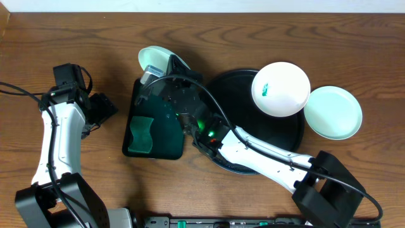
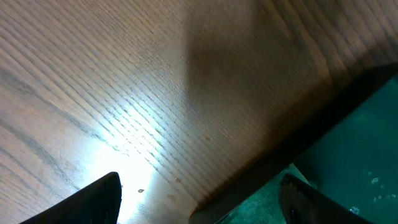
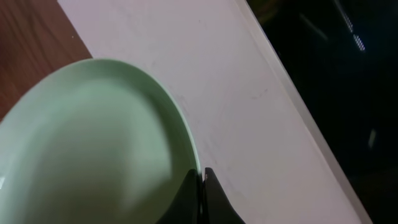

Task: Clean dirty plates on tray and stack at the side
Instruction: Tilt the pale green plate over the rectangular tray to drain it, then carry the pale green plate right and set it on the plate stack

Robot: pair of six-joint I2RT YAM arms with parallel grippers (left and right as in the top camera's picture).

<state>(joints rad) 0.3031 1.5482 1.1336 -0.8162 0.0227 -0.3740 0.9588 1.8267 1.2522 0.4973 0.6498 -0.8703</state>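
Held mint plate (image 1: 154,58) (image 3: 93,143): pinched by its rim in the right gripper (image 1: 152,75) (image 3: 201,180), fingers clamped tight on the edge w/ no gap showing. It sits off the round black tray (image 1: 240,95), to that tray's upper left, at the far end of the sponge tray (image 1: 168,144). The near part is hidden under the wrist. It looks tilted, can't tell how much. Inside face seen from the wrist cam is plain pale green, no smears visible there.

White plate (image 1: 281,88): on the upper-right part of the round black tray, overhanging the rim, small green smear left of centre.

Second mint plate (image 1: 333,112): on the table (image 1: 76,38) just right of the round tray, its edge tucked by the white plate. Touching or not, can't tell.

Sponge tray: rectangular, dark, just left of the round tray, green sponge (image 1: 142,135) in its front-left part. The right arm runs from bottom right across the round tray and over the sponge tray to the plate.

Left gripper (image 1: 104,107) (image 2: 199,208): jaws spread wide, nothing between them, low over bare wood just left of the sponge tray, well apart from all plates.
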